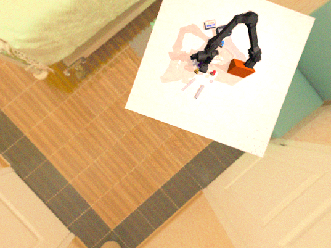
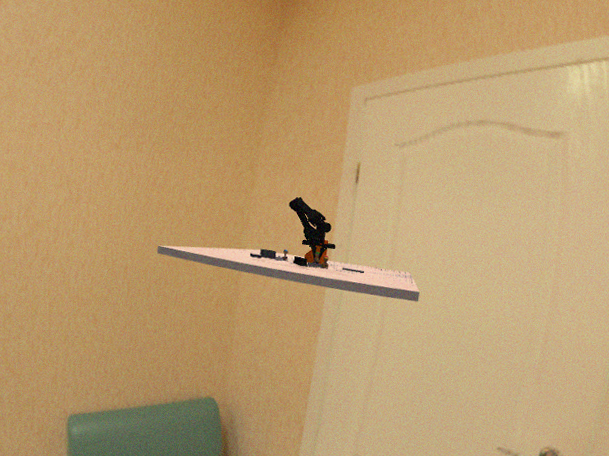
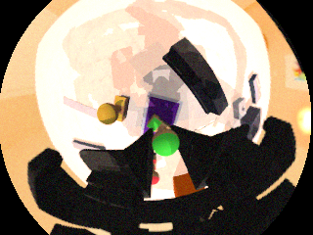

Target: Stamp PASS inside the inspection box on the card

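Note:
My gripper [image 3: 163, 131] [image 2: 317, 260] is shut on the green-knobbed stamp [image 3: 165, 143], low over the bench. The green part of the stamp overlaps the near edge of the purple ink pad [image 3: 166, 107] in the wrist view; whether its face touches the pad is hidden. The pad also shows beside the fingers in the top view [image 1: 199, 64]. A small pale card-like piece with blue marking [image 1: 210, 26] lies toward the back; I cannot tell whether it is the card with the inspection box. The lettering on the stamp cannot be read.
A yellow stamp [image 3: 107, 114] [image 1: 196, 71] stands left of the pad in the wrist view. A red stamp [image 1: 213, 72] and a blue one [image 1: 222, 43] stand nearby. A long black block [image 3: 196, 75] lies beyond the pad. An orange box [image 1: 241, 68] is by the arm's base. Thin bars [image 1: 199, 91] lie on the table.

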Controlling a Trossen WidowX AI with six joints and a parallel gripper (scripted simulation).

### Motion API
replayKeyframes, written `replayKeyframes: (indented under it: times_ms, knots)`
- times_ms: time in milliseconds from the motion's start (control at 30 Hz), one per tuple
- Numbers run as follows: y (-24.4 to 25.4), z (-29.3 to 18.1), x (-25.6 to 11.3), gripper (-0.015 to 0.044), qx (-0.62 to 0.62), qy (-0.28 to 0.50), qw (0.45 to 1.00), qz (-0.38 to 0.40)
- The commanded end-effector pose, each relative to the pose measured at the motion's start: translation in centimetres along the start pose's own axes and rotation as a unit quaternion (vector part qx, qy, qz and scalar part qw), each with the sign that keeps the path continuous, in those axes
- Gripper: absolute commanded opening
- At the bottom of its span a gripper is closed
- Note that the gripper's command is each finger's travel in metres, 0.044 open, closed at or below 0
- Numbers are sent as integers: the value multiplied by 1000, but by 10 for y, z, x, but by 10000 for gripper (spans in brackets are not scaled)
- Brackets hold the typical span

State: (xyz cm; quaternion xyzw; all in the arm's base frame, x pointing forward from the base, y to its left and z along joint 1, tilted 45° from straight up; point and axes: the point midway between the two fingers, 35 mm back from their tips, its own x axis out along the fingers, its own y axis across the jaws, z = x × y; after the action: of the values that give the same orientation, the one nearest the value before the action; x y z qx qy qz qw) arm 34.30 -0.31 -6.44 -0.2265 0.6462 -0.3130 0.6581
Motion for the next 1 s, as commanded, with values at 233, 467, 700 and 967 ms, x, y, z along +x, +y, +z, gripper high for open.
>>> replayKeyframes:
  times_ms: [233, 467, 700, 967]
  knots:
    - [1, 1, -13, 0, 2, -1, 1000, 1]
    - [1, 1, -24, 0, 2, -1, 1000, 1]
    - [1, 1, -35, 0, 2, -1, 1000, 1]
    - [1, 0, -49, 0, 2, -1, 1000, 1]
